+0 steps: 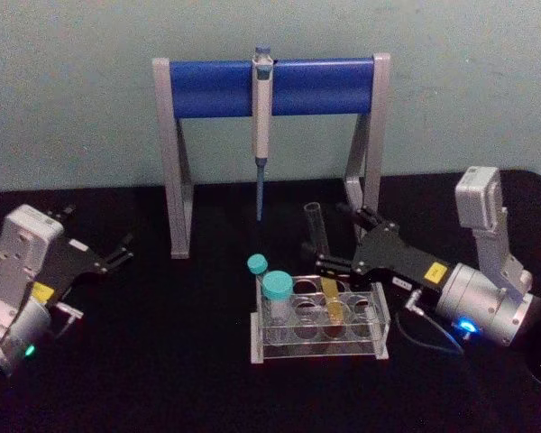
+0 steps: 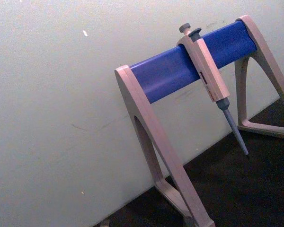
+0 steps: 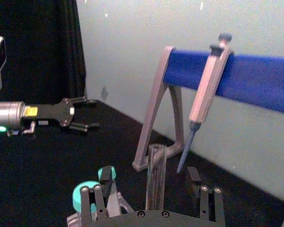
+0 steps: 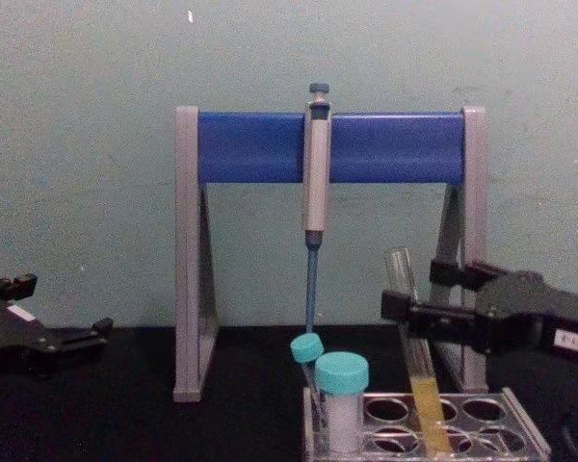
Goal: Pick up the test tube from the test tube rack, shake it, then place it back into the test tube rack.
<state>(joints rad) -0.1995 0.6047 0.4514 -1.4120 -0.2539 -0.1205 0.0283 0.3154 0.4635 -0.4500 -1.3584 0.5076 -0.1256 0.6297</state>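
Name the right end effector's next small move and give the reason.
Probably back away from the test tube. The right end effector stands open with a finger on each side of the glass, while the tube leans in the test tube rack, yellow liquid at the bottom. The left end effector sits parked, open.

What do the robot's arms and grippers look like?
Both arms have silver-grey boxy and cylindrical wrist housings with a lit green or blue light, and yellow labels. The left gripper and right gripper are black with slim fingers. A thin cable loops by the right wrist.
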